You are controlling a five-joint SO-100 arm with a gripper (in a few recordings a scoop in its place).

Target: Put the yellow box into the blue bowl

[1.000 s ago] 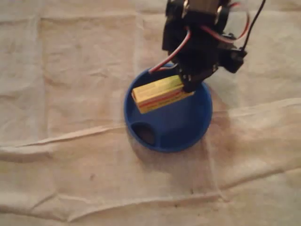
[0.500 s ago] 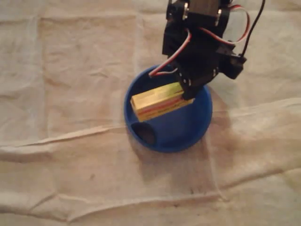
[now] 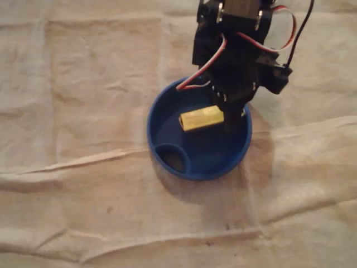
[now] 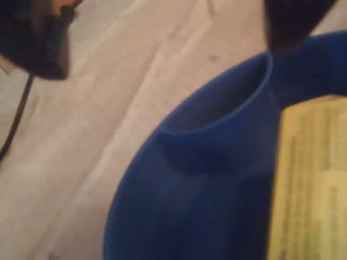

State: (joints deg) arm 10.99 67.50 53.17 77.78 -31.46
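1. Let go of the yellow box (image 3: 199,119) within the last half second: carried tilted with a red-striped side showing then, left lying flat and lower now, on the floor of the blue bowl (image 3: 234,151), toward its upper right in the overhead view.
2. Hovering with the gripper (image 3: 230,111) right over the box's right end, hiding that end from above.
3. Judged from the wrist view, standing well open with nothing held: dark fingers (image 4: 293,21) far apart at the top corners, bare cloth (image 4: 108,108) and bowl wall between them, box (image 4: 309,179) off below to the right.
4. Could snag the box on the way up if rising with a finger against that hidden end, tipping it onto the wall or dragging it over the rim. Could also nudge the bowl across the loose, creased cloth.
5. Holding just the box in the bowl's main well. Carrying also a small round pocket (image 3: 170,159) at the lower-left rim, dark inside, contents impossible to tell.
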